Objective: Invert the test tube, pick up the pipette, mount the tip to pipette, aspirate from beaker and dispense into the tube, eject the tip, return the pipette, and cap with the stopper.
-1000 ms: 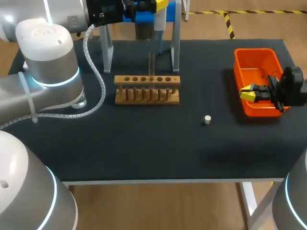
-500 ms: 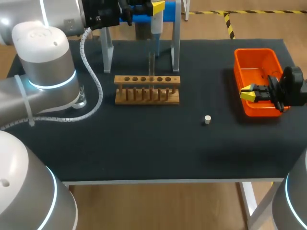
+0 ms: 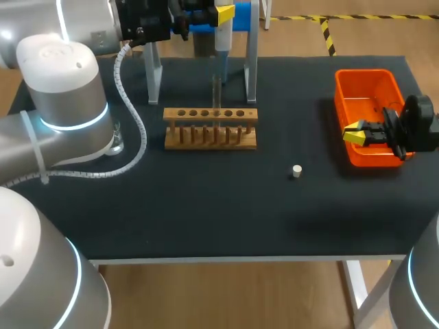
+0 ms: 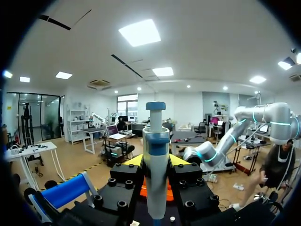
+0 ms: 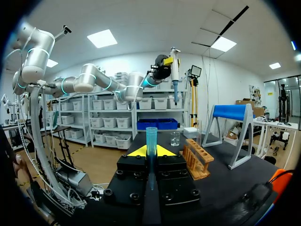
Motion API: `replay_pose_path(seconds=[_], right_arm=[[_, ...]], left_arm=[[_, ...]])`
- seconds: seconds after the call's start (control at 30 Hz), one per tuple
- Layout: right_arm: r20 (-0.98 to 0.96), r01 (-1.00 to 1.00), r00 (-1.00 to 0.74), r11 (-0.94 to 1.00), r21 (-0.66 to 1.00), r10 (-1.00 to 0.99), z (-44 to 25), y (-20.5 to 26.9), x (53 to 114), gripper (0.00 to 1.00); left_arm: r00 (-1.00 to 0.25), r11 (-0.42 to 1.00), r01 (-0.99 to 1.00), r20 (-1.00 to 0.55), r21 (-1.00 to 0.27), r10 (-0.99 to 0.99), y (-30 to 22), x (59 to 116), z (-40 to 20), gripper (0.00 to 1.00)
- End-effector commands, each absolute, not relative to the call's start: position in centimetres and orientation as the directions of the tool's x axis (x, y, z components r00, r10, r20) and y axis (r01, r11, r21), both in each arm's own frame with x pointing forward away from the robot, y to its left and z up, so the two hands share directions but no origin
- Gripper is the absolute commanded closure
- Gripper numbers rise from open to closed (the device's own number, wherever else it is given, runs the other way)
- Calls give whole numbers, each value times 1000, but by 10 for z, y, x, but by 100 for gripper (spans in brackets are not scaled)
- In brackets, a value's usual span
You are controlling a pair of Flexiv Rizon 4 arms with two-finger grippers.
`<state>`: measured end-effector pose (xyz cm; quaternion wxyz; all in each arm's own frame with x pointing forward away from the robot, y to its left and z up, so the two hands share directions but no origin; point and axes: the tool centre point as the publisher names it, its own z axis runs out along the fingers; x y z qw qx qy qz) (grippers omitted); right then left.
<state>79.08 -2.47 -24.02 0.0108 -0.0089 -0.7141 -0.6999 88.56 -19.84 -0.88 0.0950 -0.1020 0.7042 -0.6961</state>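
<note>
— Where does your pipette (image 3: 223, 31) sit?
— Your left gripper (image 4: 156, 161) is clamped on its barrel from both sides, held up at the far side of the table (image 3: 206, 212), past the wooden rack (image 3: 210, 128). Its long axis stands upright, plunger end up and nozzle down.
— And your right gripper (image 5: 151, 151)?
— It's over the orange bin (image 3: 367, 72), closed on a blue tip (image 5: 151, 139) that stands upright across the fingers, wide end up. The stopper (image 3: 296, 171) lies loose on the table.

The black table (image 3: 206, 212) bears a wooden rack (image 3: 210, 128) before a stand (image 3: 252, 68) at its far edge, an orange bin (image 3: 363, 72) by its right edge, a stopper (image 3: 296, 171) right of centre, and a beaker (image 3: 116, 142) near its left edge.
</note>
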Motion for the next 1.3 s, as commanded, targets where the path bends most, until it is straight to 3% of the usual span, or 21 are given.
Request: replay_pose_path(seconds=[0.03, 1.3], right_arm=[[27, 27, -1000, 22, 999, -2, -240, -25, 790, 100], [27, 27, -1000, 22, 999, -2, -240, -25, 790, 100]], left_arm=[[-959, 0, -8, 8, -1000, -283, -197, 883, -10, 100], [-960, -6, -11, 12, -1000, -280, -197, 883, -13, 100]])
